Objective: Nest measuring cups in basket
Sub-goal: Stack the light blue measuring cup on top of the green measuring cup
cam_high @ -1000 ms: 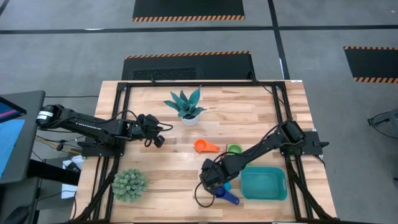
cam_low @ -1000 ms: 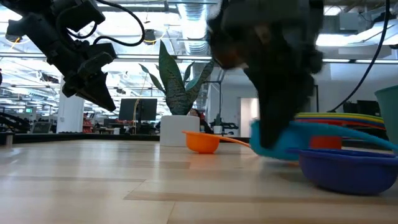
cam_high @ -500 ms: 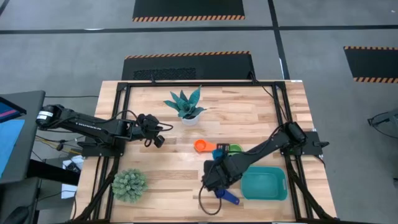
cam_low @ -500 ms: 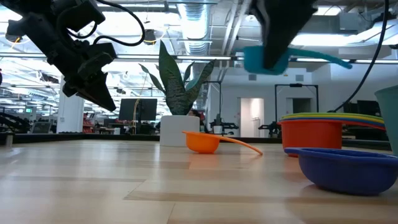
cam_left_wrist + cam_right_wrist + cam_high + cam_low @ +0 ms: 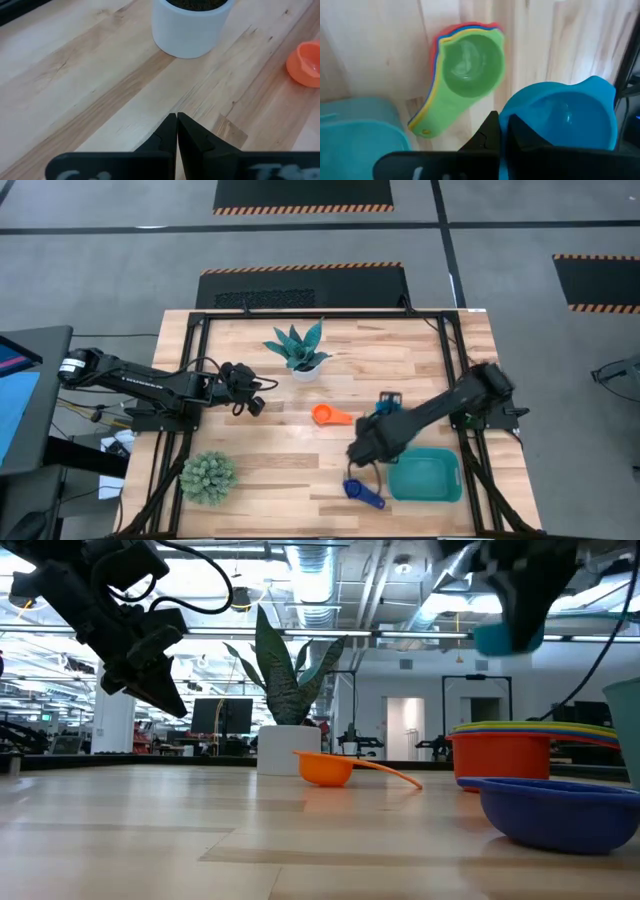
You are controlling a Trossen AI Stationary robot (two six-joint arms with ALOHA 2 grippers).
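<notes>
My right gripper (image 5: 501,120) is shut on a light blue measuring cup (image 5: 565,117) and holds it in the air above a nested stack of cups with a green one on top (image 5: 470,62). In the low view the light blue cup (image 5: 508,637) hangs well above that stack (image 5: 500,758). On the table lie an orange cup (image 5: 325,415) and a dark blue cup (image 5: 363,493). The teal basket (image 5: 440,480) stands at the near right. My left gripper (image 5: 177,120) hovers shut over the left part of the table, far from the cups. My right gripper pinches the light blue cup's side wall at the rim (image 5: 512,119) between its two fingers. The fingers slant steeply down from above. The cup is lifted clear of the table, its open side up, over the nested stack.
A spiky plant in a white pot (image 5: 300,355) stands at the far middle. A round green plant (image 5: 208,477) sits at the near left. Black frame rails (image 5: 195,380) run along the table's left and right sides.
My right gripper has risen from the table beside the dark blue cup. It carried the light blue cup up and toward the far right, over the nested stack, rolling its wrist on the way. The cup is now lifted clear.
</notes>
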